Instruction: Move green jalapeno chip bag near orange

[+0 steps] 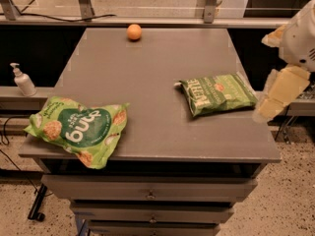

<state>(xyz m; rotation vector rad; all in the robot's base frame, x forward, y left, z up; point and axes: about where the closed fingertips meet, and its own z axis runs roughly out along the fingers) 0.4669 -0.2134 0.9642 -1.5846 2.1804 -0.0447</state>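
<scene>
At the 3 o'clock side of the scene, just past the right edge of the grey table (147,77), the gripper (278,95) appears as a cream-coloured, blocky form slanting downward toward the tabletop. It hangs below the rounded white arm housing (301,36). Whether the gripper is open or closed cannot be told from this angle.

Just beside the gripper's lower tip, at roughly 9 o'clock from it, lies the green jalapeno chip bag (216,95) (olive-green, crinkled, with white block lettering and a small reddish-orange spot). The bag rests flat on the tabletop close to the right edge, its long axis running nearly 9 to 3 o'clock with a slight tilt.

From the bag, the orange (134,32) sits at about 11 o'clock, near the far edge of the table and well apart from the bag, with bare grey surface between the two.

At 8 o'clock from the table's centre, a larger bright-green bag (78,129) with a dark green circle lies on the front-left corner, overhanging the edges. Drawers (147,188) with small knobs are stacked beneath the tabletop. Off the table at 9 o'clock, a white pump bottle (22,80) stands upright on a low ledge.
</scene>
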